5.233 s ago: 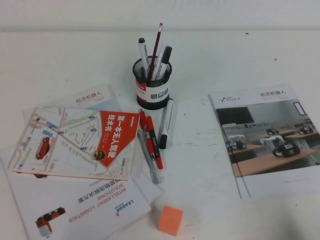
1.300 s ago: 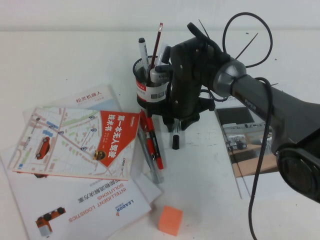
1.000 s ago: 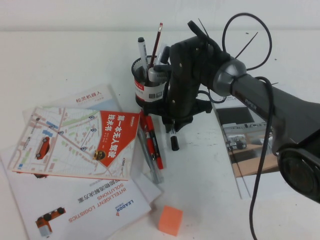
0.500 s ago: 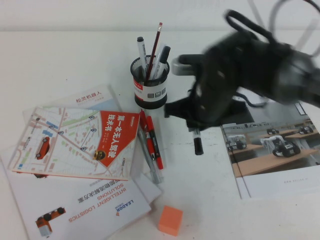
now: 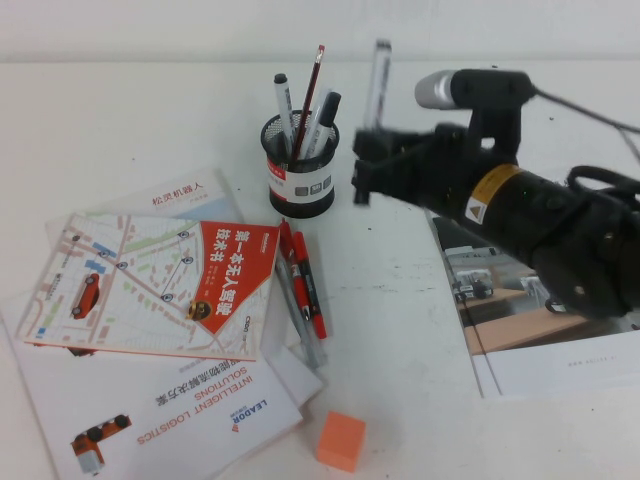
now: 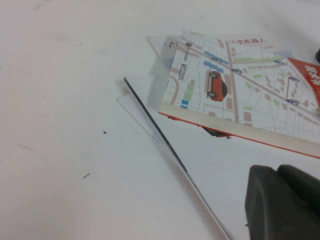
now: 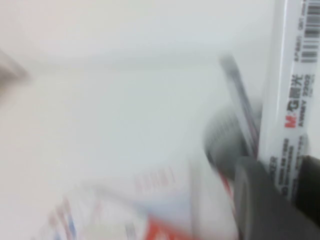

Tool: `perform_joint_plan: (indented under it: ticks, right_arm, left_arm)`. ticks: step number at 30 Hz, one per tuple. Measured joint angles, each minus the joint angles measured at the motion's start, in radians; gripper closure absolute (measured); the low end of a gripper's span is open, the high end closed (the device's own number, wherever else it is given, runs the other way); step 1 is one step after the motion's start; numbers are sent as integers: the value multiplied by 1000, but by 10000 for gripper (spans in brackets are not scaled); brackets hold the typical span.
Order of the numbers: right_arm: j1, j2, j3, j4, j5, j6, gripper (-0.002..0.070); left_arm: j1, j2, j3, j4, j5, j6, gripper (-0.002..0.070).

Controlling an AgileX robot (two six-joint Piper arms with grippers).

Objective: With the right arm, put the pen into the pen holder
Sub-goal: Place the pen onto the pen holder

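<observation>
High view: right gripper clamps thick white marker upright, right of black wire-mesh pen holder.
Upright suits dropping in; left gripper parked low, left side, fingers' state unclear.

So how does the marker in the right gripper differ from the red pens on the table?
The marker stands upright in the air, clamped in the right gripper beside the pen holder; the red pens lie flat. The marker has a white barrel, theirs are red. None is in the holder.
</observation>
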State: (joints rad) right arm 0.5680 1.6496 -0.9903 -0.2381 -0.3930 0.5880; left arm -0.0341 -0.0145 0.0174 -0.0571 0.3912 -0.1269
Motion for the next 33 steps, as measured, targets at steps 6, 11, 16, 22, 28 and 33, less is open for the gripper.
perform_joint_plan:
  ticks: [6,11,16,22,28,33]
  right_arm:
    - [-8,132,-62,37,-309,-179,562]
    - [-8,258,-176,62,-332,-228,562]
    - [-8,380,-321,81,-332,-235,562]
    - [-8,501,-477,84,-307,-238,562]
    - [-8,564,-529,84,-278,-238,406]
    - [-8,567,-531,137,-278,-238,306]
  left_arm:
    - [0,0,0,0,0,0,678]
    - [0,0,0,0,0,0,677]
    - [0,0,0,0,0,0,677]
    - [0,0,0,0,0,0,677]
    - [0,0,0,0,0,0,678]
    - [0,0,0,0,0,0,678]
